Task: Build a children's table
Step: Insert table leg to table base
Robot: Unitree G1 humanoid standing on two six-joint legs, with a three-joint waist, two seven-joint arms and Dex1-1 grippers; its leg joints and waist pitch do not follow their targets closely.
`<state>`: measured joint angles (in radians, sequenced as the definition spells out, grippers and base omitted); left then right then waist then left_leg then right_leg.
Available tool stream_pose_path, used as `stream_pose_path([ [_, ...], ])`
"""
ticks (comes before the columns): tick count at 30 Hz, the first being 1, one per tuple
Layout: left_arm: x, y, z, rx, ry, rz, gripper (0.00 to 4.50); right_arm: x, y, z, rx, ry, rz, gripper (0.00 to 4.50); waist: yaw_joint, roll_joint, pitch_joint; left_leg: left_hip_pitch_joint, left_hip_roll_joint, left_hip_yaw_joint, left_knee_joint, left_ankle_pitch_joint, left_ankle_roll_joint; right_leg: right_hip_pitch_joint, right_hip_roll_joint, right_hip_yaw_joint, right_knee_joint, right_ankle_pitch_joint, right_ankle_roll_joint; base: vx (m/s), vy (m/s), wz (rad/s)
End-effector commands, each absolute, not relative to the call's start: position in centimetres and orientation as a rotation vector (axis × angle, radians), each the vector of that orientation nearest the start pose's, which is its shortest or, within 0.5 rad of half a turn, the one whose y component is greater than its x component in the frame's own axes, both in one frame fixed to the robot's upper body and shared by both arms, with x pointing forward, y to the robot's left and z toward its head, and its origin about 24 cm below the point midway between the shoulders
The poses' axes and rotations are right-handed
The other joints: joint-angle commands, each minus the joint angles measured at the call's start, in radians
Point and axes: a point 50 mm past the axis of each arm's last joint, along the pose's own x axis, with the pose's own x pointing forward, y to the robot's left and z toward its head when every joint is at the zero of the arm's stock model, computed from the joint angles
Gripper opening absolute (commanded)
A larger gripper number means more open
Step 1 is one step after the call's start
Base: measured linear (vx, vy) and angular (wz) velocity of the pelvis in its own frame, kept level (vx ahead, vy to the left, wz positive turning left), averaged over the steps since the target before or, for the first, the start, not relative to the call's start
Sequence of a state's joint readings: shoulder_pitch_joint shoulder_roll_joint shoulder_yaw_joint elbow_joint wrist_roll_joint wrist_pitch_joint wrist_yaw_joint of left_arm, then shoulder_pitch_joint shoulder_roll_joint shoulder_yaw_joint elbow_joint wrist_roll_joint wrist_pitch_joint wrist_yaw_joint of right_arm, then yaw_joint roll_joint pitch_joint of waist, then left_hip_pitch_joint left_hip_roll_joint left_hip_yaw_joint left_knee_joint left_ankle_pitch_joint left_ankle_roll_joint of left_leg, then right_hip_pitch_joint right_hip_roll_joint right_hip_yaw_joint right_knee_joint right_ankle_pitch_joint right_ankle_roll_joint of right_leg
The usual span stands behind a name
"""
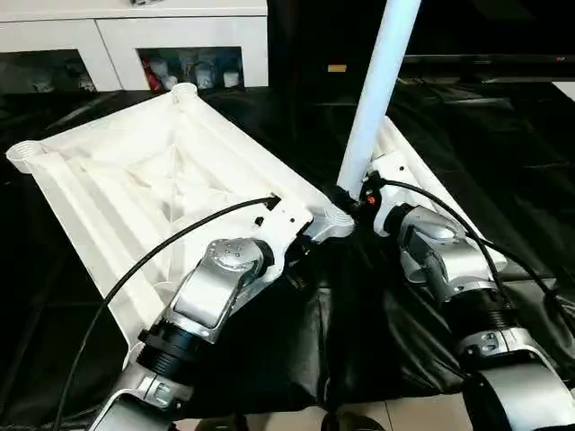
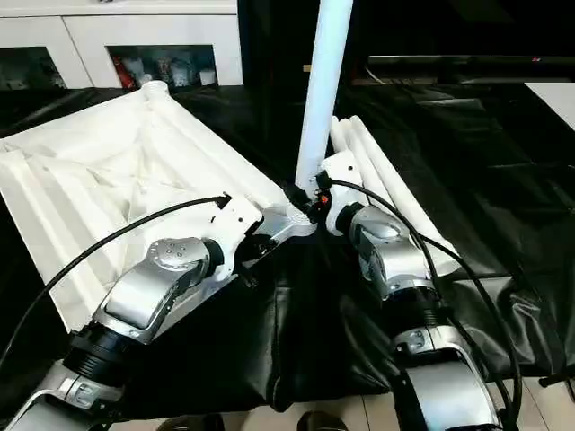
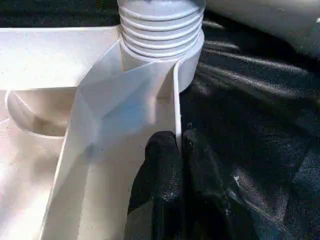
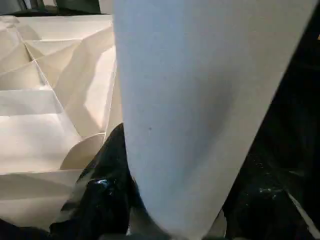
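The white tabletop (image 1: pixel 135 171) lies upside down on a black sheet, its ribbed underside up. One white leg (image 1: pixel 377 81) stands nearly upright with its lower end (image 3: pixel 160 30) just off the near right corner post (image 1: pixel 337 218). My right gripper (image 1: pixel 355 199) is shut on this leg just above the post, and one black finger (image 4: pixel 107 190) shows beside the tube. My left gripper (image 3: pixel 177 145) is shut on the tabletop's thin rim (image 3: pixel 176 100) a little short of that same post. More legs (image 2: pixel 386 180) lie side by side to the right of the tabletop.
A white cabinet (image 1: pixel 135 36) with small things on its shelves stands behind the tabletop. The black sheet (image 1: pixel 359 341) covers the ground under everything. Two other corner posts (image 1: pixel 25 153) rise at the tabletop's far side. Black cables run along both forearms.
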<state>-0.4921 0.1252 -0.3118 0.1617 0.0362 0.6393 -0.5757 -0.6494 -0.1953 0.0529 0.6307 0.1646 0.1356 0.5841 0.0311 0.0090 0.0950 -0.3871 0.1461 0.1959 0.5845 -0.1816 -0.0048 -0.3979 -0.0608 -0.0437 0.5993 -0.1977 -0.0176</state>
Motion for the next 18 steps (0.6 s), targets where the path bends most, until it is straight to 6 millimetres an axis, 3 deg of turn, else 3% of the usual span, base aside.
stream_pose_path([
  [1, 29.9, 3.6, 8.6, 0.272, 0.314, -1.007, 0.0, 34.3, -11.6, 3.9, -0.017, 0.34, 0.718, 2.66, 0.004, -0.001, -0.05, 0.019, 0.093, -0.046, -0.082, -0.269, 0.036, 0.033, -0.102, 0.057, -0.087, -0.262, -0.243, 0.0, 0.0, 0.0],
  [3, 29.9, 3.7, 8.6, 0.272, 0.313, -1.009, 0.0, 34.3, -11.7, 4.1, -0.013, 0.331, 0.72, 2.7, 0.008, 0.0, -0.055, 0.022, 0.094, -0.043, -0.079, -0.25, 0.038, 0.033, -0.101, 0.058, -0.086, -0.233, -0.248, 0.0, 0.0, 0.0],
  [5, 29.9, 3.8, 8.6, 0.274, 0.31, -1.015, 0.0, 34.4, -11.7, 4.5, -0.007, 0.311, 0.736, 2.94, 0.011, 0.004, -0.06, 0.021, 0.095, -0.041, -0.076, -0.206, 0.051, 0.037, -0.099, 0.056, -0.076, -0.152, -0.265, 0.0, 0.0, 0.0],
  [9, 29.9, 4.2, 8.6, 0.286, 0.301, -1.033, 0.0, 34.2, -11.9, 5.2, -0.01, 0.276, 0.773, 3.24, 0.015, 0.003, -0.065, 0.018, 0.094, -0.039, -0.07, -0.146, 0.083, 0.044, -0.1, 0.054, -0.066, -0.059, -0.288, 0.0, 0.0, 0.0],
  [15, 29.7, 5.0, 8.4, 0.32, 0.285, -1.1, 0.0, 33.4, -12.3, 6.1, -0.036, 0.238, 0.88, 3.72, 0.026, 0.006, -0.07, 0.02, 0.095, -0.038, -0.064, -0.109, 0.106, 0.047, -0.1, 0.052, -0.058, -0.023, -0.297, 0.0, 0.0, 0.0],
  [18, 29.6, 5.5, 8.4, 0.325, 0.276, -1.137, 0.0, 32.7, -12.8, 6.3, -0.07, 0.235, 0.958, 3.72, 0.033, 0.006, -0.074, 0.021, 0.095, -0.038, -0.06, -0.089, 0.118, 0.047, -0.098, 0.05, -0.053, 0.019, -0.298, 0.0, 0.0, 0.0],
])
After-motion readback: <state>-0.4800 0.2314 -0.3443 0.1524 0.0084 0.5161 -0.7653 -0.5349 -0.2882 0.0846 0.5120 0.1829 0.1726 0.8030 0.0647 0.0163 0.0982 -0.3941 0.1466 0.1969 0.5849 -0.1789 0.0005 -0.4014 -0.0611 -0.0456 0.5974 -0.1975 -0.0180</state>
